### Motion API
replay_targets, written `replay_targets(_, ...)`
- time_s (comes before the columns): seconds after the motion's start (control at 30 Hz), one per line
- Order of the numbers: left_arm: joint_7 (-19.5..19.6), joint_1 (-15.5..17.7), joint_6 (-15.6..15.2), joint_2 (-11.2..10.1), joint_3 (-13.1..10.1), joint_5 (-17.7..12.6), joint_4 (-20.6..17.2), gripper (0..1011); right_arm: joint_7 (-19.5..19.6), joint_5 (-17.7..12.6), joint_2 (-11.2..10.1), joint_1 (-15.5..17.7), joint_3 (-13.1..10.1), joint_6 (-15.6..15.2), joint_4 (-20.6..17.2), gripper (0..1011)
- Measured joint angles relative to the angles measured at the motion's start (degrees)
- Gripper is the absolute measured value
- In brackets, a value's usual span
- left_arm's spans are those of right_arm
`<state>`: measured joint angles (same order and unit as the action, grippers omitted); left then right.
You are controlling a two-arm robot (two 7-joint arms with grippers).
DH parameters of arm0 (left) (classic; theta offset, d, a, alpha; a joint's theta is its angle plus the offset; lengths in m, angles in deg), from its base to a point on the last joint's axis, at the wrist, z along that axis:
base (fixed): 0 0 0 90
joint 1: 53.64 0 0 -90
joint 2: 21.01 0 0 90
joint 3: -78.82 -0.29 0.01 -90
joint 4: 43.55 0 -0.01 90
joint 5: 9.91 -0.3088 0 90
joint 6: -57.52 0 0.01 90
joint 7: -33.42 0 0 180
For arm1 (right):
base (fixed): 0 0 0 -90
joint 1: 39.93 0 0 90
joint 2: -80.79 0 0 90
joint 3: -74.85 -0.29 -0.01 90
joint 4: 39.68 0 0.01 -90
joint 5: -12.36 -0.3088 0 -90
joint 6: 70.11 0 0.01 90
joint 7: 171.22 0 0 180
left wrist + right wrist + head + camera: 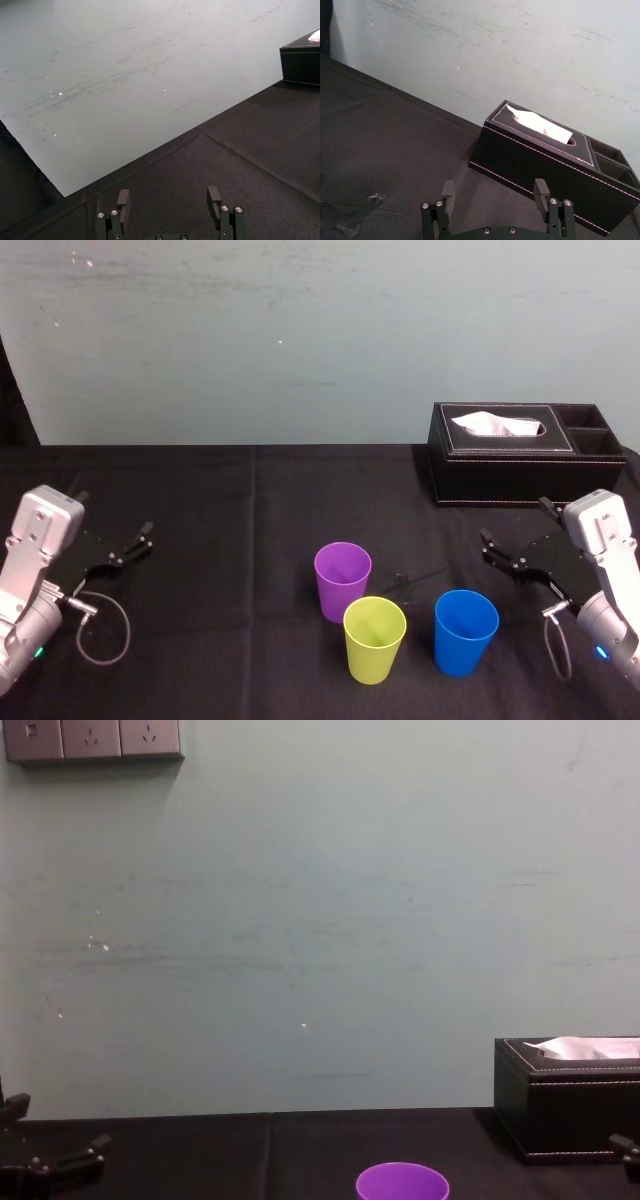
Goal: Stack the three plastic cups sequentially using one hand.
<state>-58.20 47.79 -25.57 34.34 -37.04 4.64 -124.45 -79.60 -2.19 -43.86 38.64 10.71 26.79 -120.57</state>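
A yellow-green cup (375,638) stands nearest the front edge of a black-clothed worktop (250,540), upright with its mouth open to the ceiling. It is one of three plastic cups, each standing separately, none inside another. A black tissue box (505,455) with a white tissue poking from its slot sits at the back of the worktop on the robot's right, against a pale wall.

All three cups stand well in front of this box. The blue cup (466,632) is almost straight out from the box's left end. The purple cup (342,581) is further to the box's left, and the yellow-green cup sits between those two, closer to the front. It stands just beside the purple cup, and I cannot tell whether they touch.

The right gripper (494,187) hovers low in front of the box, to the right of the blue cup, its jaws released and spread wide with nothing between them. The left gripper (168,197) sits far across the worktop from the box, on the robot's left, its jaws likewise released and holding nothing.
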Motion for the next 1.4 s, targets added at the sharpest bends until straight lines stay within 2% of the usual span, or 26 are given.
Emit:
replay_targets(0.8, 0.0, 0.0, 0.0, 0.0, 0.0, 0.0, 0.0, 1000, 0.0, 0.0, 0.0, 0.0, 0.0, 0.0, 0.0, 1002)
replay_targets(0.93, 0.0, 0.0, 0.0, 0.0, 0.0, 0.0, 0.0, 1000, -1.0, -0.3, 0.5, 0.2, -0.6, 0.3, -0.4, 1002)
replay_targets(1.07, 0.0, 0.0, 0.0, 0.0, 0.0, 0.0, 0.0, 1000, -1.8, -0.9, 0.5, 1.2, -1.5, 0.6, -1.9, 1002)
replay_targets(1.27, 0.0, 0.0, 0.0, 0.0, 0.0, 0.0, 0.0, 1000, -2.9, -3.0, -0.8, 5.0, -3.9, 0.4, -6.1, 1002)
replay_targets(1.37, 0.0, 0.0, 0.0, 0.0, 0.0, 0.0, 0.0, 1000, -3.5, -5.1, -2.1, 8.0, -5.9, -0.5, -8.8, 1000)
replay_targets(1.4, 0.0, 0.0, 0.0, 0.0, 0.0, 0.0, 0.0, 1000, -3.8, -6.4, -3.0, 9.7, -7.3, -1.0, -10.4, 1002)
